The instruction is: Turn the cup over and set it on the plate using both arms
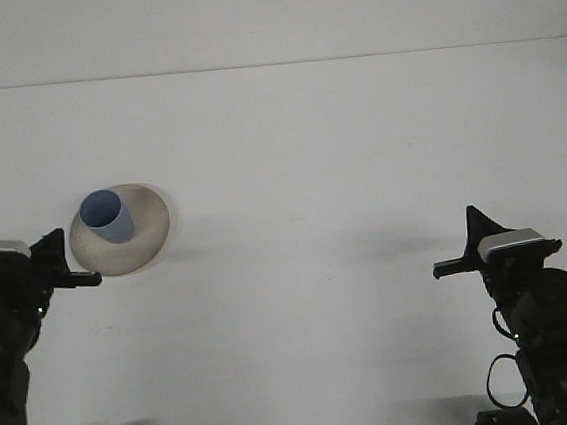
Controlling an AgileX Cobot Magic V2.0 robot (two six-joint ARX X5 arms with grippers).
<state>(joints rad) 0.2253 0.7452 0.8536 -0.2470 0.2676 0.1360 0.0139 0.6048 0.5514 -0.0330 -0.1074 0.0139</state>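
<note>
Found the blue cup standing on the plate, mouth up and open toward the camera, leaning a little in the picture with its rim toward the upper left. Placed it on the left part of the plate, its rim reaching close to the plate's upper left edge, with the broad bare stretch of the plate to its right and below. Saw nothing gripping or touching the cup.

Noted the pale, round plate lying flat on the white bench, far over on the left side and about halfway up the picture.

Located the left end effector low at the left edge of the view, just below and to the left of the plate, with its dark tip overlapping the plate's lower left rim in the picture. Could not say whether that tip touched the plate or hung above it. Could not tell how far this end effector was open; saw it clear of the cup and holding nothing.

Located the right end effector low on the right side, well apart from both plate and cup, pointing up and to the left above its dark wrist and arm. Could not tell how wide it was open either; saw nothing held in it.

Made out a faint shadow on the bench beside the right end effector, and a plain pale wall behind the bench's far edge.
</note>
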